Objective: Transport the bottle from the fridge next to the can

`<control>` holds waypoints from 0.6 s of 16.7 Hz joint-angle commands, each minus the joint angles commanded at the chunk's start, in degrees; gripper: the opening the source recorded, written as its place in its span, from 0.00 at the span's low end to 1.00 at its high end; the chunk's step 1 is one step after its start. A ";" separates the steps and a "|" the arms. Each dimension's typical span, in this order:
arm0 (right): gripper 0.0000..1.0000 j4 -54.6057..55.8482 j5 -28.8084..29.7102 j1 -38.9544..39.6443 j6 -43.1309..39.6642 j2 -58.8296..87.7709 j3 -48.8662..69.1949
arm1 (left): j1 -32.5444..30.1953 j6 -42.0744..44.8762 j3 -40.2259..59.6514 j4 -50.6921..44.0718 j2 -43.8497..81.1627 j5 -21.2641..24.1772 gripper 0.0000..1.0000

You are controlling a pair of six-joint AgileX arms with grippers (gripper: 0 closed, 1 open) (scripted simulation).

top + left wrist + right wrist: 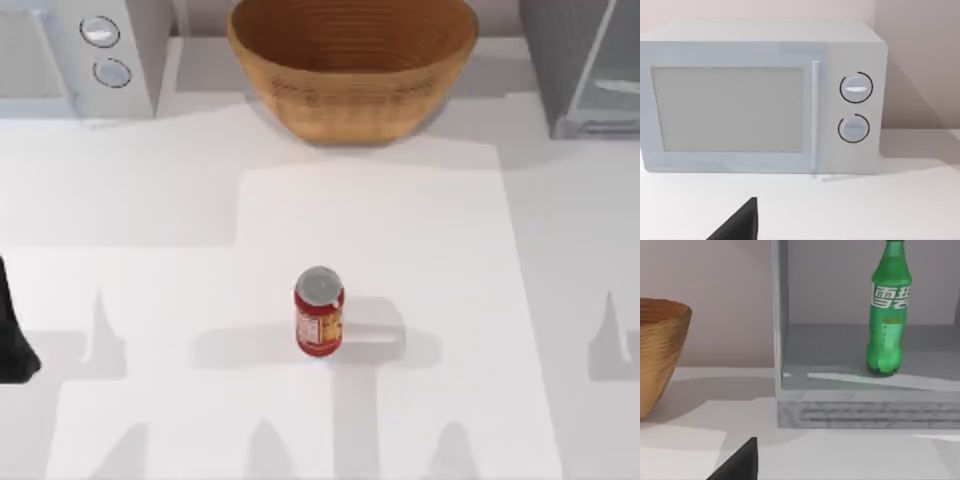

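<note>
You see the bottle standing upright inside the open fridge at the far right, well apart from the can mid-surface, so your right arm suits the reach; neither tool's state can be told.

I see a white microwave at the bench's far left corner, door shut, two round knobs stacked beside the handle. A woven wicker basket sits upright at far centre, well apart from the microwave.
</note>
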 joint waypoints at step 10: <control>1.00 15.03 -1.85 -2.82 0.16 21.73 13.03 | 0.00 0.00 0.00 0.00 0.00 0.00 1.00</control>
